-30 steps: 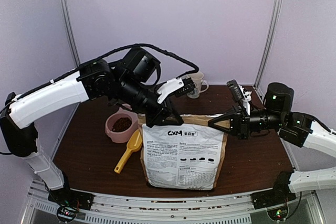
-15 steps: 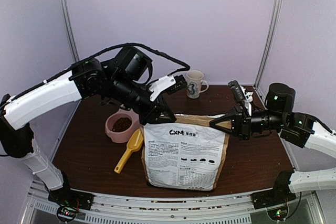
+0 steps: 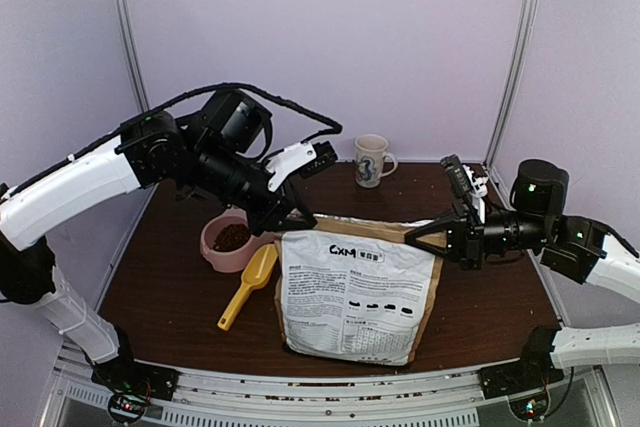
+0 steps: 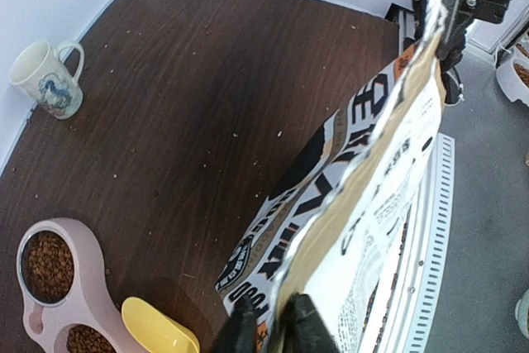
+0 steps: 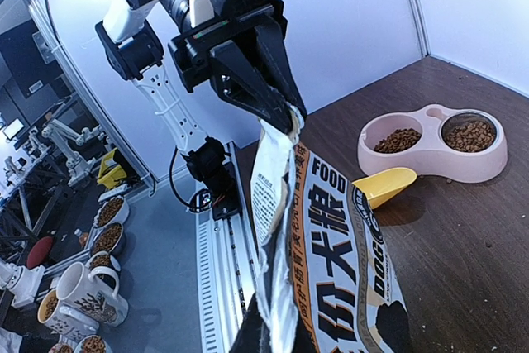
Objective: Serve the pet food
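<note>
From above, the left tool (image 3: 292,223) and right tool (image 3: 422,237) each pinch a top corner of the upright dog food bag (image 3: 352,297), whose top edge runs 9 to 3 o'clock. Kibble (image 3: 232,237) fills the pink double bowl (image 3: 210,252) at the bag's 9 o'clock, nearer the left arm, with the yellow scoop (image 3: 246,287) just beside it. Both wrist views show kibble in each cup; the bag's contents stay hidden.

I'm working in a robot lab booth, lilac panels (image 3: 330,37) and aluminium posts (image 3: 515,57) standing behind the table (image 3: 165,277), metal rail (image 3: 300,385) running along its near edge
</note>
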